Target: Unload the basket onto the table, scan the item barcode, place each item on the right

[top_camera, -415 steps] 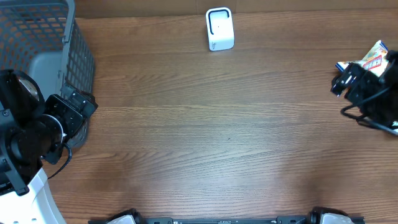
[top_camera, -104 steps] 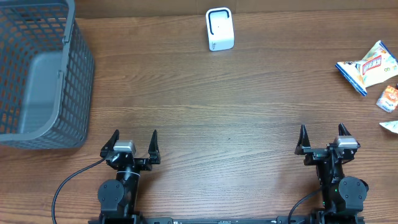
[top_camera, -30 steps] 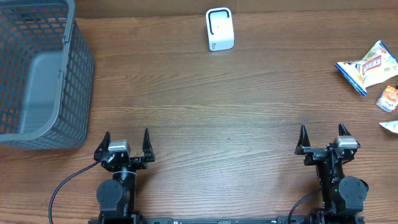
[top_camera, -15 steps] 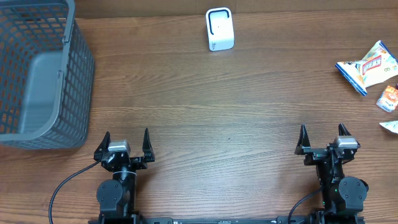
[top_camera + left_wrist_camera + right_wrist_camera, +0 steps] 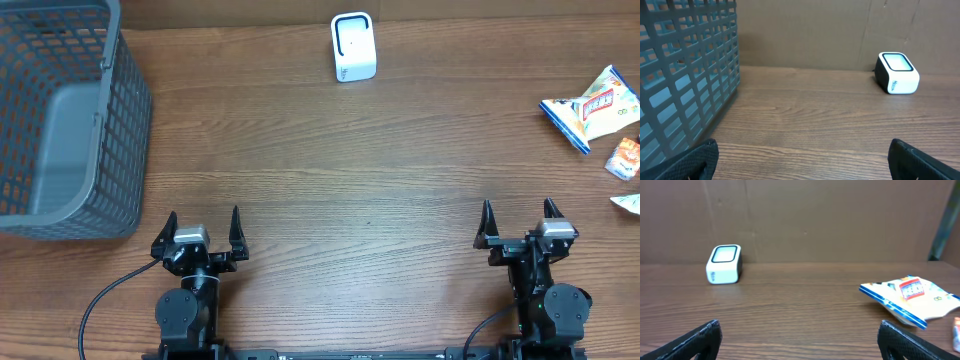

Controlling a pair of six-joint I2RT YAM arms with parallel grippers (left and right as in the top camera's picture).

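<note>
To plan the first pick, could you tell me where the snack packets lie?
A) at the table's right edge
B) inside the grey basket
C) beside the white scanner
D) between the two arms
A: the overhead view shows the snack packets at the table's right edge.

The wood-grain table [image 5: 360, 160] carried a grey mesh basket [image 5: 125, 110] far left and a white barcode scanner [image 5: 353, 46] at mid back edge. Over at the right edge lay a snack bag [image 5: 592, 108], a small orange packet [image 5: 625, 157] and a pale packet [image 5: 628, 204].
</note>
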